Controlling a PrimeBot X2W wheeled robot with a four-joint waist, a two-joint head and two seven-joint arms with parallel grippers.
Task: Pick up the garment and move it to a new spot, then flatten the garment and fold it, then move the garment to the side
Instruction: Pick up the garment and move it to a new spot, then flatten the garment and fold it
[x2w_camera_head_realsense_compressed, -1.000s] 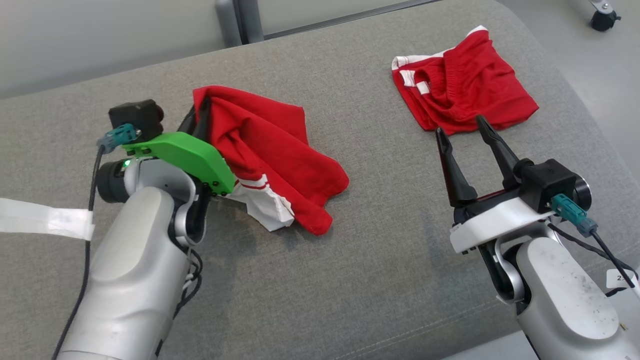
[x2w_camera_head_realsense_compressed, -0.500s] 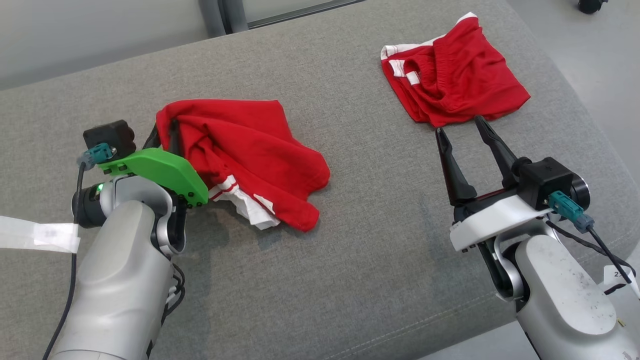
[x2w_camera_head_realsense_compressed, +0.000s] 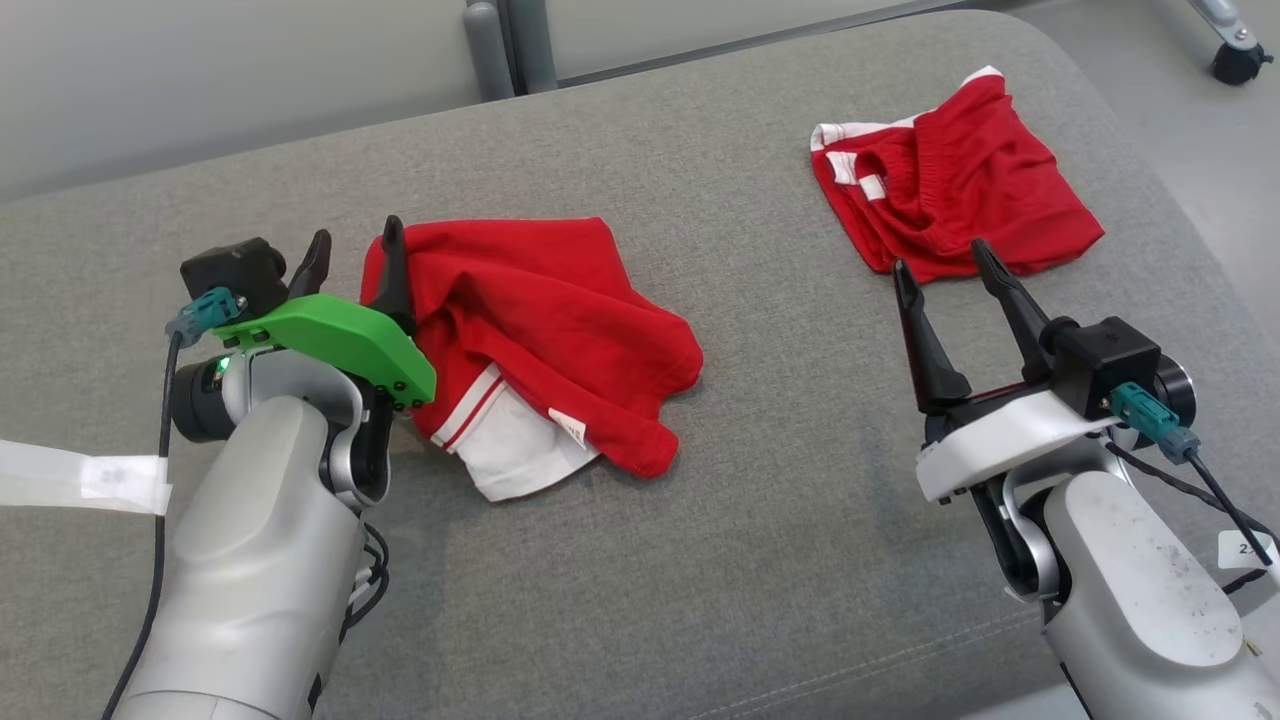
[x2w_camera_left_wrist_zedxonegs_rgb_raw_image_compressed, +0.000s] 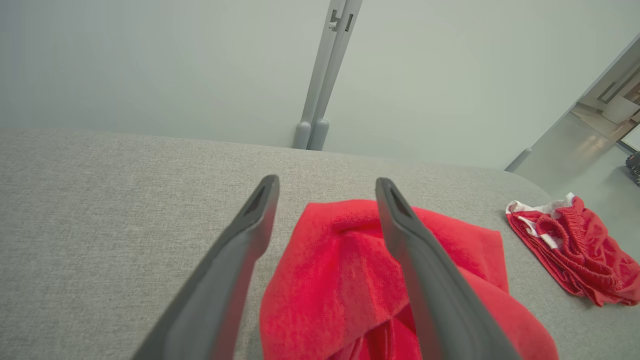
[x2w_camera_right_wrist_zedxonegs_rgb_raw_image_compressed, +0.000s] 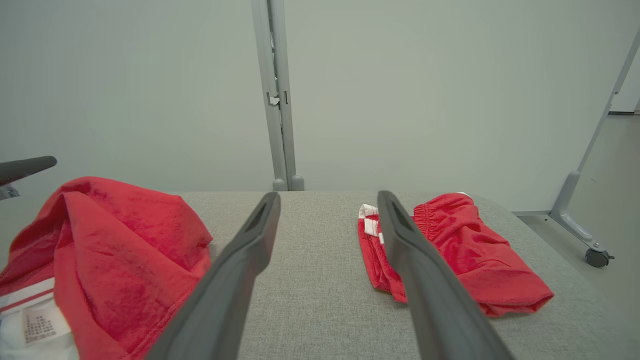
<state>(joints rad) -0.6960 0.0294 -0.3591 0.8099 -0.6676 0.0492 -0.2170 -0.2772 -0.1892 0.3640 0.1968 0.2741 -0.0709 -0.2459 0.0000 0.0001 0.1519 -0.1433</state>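
Left claw (x2w_camera_head_realsense_compressed: 357, 230) has spread, releasing the red garment (x2w_camera_head_realsense_compressed: 540, 300); right claw (x2w_camera_head_realsense_compressed: 940, 255) hovers spread.

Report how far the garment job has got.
Done, it seems: the garment lies on the grey cushion, held by neither gripper. In hand: the left gripper is open at its left edge, and the right gripper is open near the red shorts. Left: the garment is crumpled, so flattening, folding and moving it aside remain.
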